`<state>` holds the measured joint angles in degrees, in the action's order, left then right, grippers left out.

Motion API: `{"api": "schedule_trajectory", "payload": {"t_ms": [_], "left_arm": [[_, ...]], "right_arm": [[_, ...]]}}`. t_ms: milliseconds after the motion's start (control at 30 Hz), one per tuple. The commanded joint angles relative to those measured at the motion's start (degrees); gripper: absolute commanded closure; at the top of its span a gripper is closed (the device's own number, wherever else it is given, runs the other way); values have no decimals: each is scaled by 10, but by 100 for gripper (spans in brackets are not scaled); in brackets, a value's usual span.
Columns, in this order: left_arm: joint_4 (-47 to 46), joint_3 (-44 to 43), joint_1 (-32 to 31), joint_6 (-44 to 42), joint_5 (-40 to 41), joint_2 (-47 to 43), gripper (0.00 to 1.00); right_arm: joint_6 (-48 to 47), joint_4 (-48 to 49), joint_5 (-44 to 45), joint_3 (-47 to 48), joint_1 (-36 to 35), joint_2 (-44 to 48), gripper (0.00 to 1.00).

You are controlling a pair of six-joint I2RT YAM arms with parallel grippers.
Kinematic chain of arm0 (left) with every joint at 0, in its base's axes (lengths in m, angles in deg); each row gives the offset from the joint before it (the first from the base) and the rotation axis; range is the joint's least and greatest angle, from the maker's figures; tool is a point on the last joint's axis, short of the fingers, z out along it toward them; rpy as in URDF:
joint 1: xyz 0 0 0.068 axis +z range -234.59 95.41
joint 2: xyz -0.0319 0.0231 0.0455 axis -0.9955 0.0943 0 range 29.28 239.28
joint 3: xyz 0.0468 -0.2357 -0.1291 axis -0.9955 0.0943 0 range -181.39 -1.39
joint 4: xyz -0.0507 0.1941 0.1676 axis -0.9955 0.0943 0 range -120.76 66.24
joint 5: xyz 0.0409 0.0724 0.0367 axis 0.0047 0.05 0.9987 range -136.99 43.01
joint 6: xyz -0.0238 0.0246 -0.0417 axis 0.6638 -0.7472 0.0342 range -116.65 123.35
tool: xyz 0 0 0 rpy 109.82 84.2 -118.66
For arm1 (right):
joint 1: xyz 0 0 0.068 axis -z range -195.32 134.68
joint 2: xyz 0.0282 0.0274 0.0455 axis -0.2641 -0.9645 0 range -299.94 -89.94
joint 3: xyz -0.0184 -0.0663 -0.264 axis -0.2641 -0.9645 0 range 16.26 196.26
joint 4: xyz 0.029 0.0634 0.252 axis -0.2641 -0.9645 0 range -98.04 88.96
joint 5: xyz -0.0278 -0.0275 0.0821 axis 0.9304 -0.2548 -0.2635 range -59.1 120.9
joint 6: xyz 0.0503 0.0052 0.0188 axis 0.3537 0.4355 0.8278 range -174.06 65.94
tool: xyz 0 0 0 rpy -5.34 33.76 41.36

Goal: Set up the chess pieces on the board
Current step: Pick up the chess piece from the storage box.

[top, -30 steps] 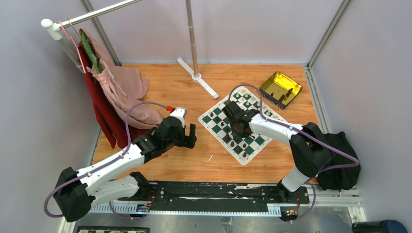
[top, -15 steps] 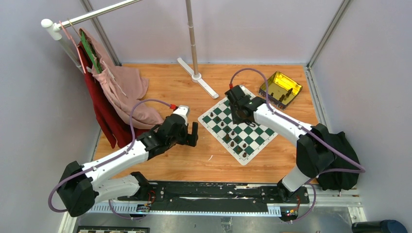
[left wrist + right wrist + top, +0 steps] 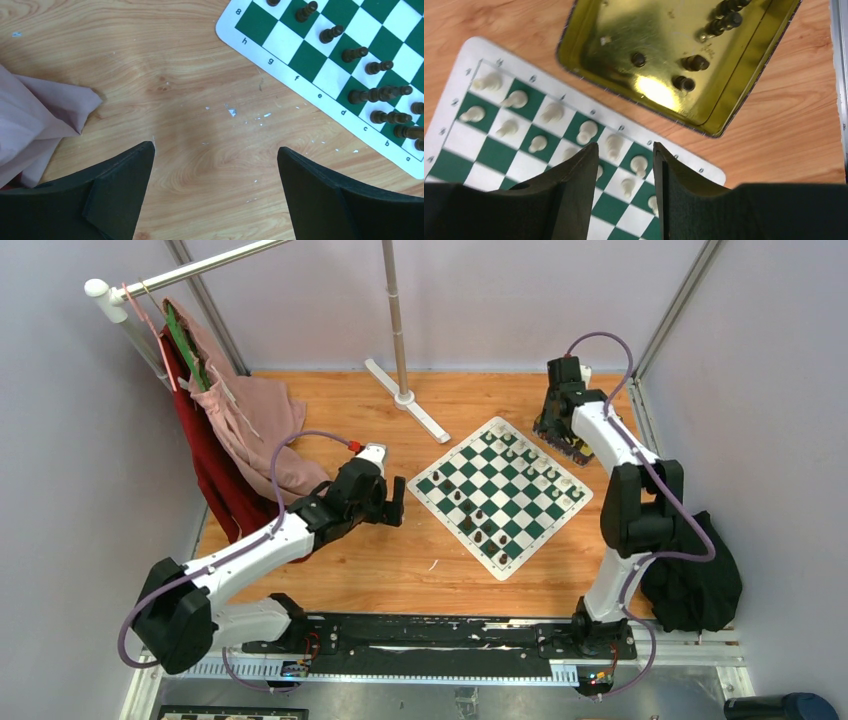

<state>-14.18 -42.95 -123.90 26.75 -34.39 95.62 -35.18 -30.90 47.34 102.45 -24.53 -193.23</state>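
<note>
The board (image 3: 500,495) sits on the table (image 3: 400,565). The cream pieces (image 3: 586,131) are lined up on the far side, the dark pieces (image 3: 355,52) only partly on the near side. So the right gripper (image 3: 625,147) has just swung off it over to the gold tin (image 3: 624,30), jaws slightly apart and empty. I'd guess it's going for the leftover dark ones (image 3: 694,62). The left gripper (image 3: 215,150) hangs wide open beside the board.

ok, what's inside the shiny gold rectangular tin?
In the shiny gold rectangular tin: dark brown chess pieces, three loose near the middle, more clustered in one corner. No white ones. From above, the right arm mostly covers it.
</note>
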Motion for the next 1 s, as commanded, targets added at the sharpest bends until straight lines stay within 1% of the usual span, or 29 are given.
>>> {"api": "schedule_trajectory", "payload": {"t_ms": [0, 133, 300, 367, 467, 700, 967], "left_arm": [[3, -19, 18, -17, -14, 17, 0], [4, -31, 33, -22, -17, 37, 0], [-5, -42, 39, -19, -24, 66, 0], [-11, -45, 39, -14, -29, 79, 0], [-17, -53, 40, -12, -34, 97, 0], [-22, -70, 40, -9, -35, 130, 0], [-25, -80, 40, -1, -38, 151, 0]], "right_arm": [[0, -5, -11, 47, 45, -49, 51], [-1, 2, -9, 68, 70, -81, 49], [-6, 8, -14, 87, 87, -113, 49], [-8, 10, -17, 94, 108, -122, 48], [-9, 13, -21, 104, 118, -136, 49], [-9, 17, -31, 128, 134, -169, 49], [-15, 21, -35, 135, 135, -188, 49]]}}
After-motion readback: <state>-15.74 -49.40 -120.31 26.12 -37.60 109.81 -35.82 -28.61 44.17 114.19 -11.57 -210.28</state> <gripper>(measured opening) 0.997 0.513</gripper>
